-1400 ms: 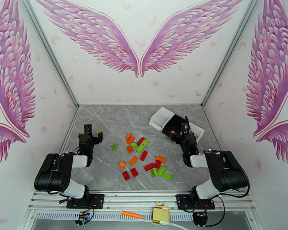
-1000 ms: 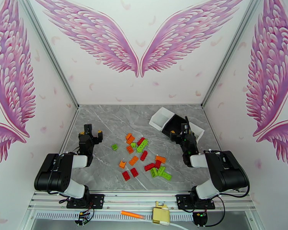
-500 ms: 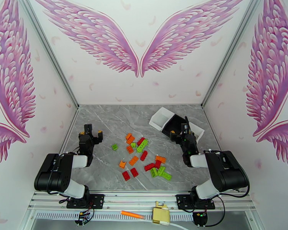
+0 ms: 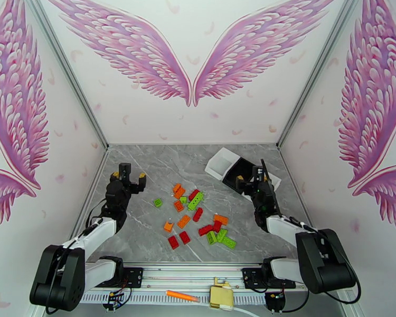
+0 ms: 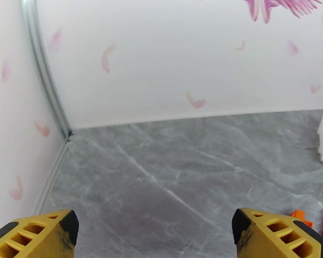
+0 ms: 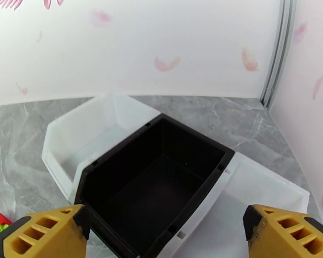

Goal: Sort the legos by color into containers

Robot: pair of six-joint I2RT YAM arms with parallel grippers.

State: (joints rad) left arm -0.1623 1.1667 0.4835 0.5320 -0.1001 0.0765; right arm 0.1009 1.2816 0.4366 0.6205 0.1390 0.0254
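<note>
Several red, orange and lime green legos (image 4: 197, 213) lie scattered on the grey marble table, between the arms. The containers sit huddled at the back right: a black tray (image 4: 240, 173) overlapping a white tray (image 4: 220, 161) on its left and a white tray (image 4: 275, 182) on its right. My left gripper (image 4: 129, 175) is open and holds nothing, left of the pile. My right gripper (image 4: 252, 179) is open over the black tray (image 6: 157, 185), with both white trays (image 6: 86, 134) (image 6: 258, 198) in its view. An orange lego (image 5: 300, 214) shows beside the left gripper's right fingertip (image 5: 273, 233).
Walls with pink wing prints close in the table on three sides. An orange marker-like stick (image 4: 182, 296) and a cream box (image 4: 220, 296) lie on the rail below the table's near edge. Bare marble (image 5: 161, 168) stretches ahead of the left gripper to the back wall.
Both arms have unfolded and reached forward; the left gripper moved slightly back and right, the right gripper slightly toward the trays. Both stayed open. The legos have not moved.
</note>
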